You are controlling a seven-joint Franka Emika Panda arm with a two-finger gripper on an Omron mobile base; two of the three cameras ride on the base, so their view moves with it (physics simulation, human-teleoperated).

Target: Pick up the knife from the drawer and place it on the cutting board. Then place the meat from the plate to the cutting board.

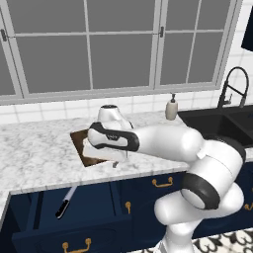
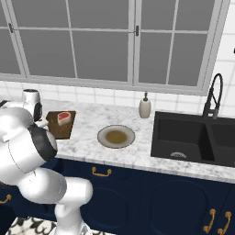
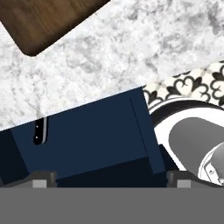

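We find the gripper (image 3: 109, 177) above the counter's front edge, its fingertips (image 3: 43, 178) spread wide and holding nothing. The knife (image 1: 65, 202) lies in the open drawer (image 1: 94, 207), below the cutting board (image 1: 81, 148). The meat (image 2: 64, 117) sits on the cutting board, well apart from the plate (image 2: 116, 137).

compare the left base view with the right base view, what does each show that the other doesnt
Left base view alone: the open drawer below the counter edge, with the knife lying inside it, black handle toward the camera.

Right base view alone: the meat sitting on the cutting board, and the emptied plate to the board's right.

Both: the cutting board, the marble counter, the soap dispenser, the black sink with its faucet, and the window.
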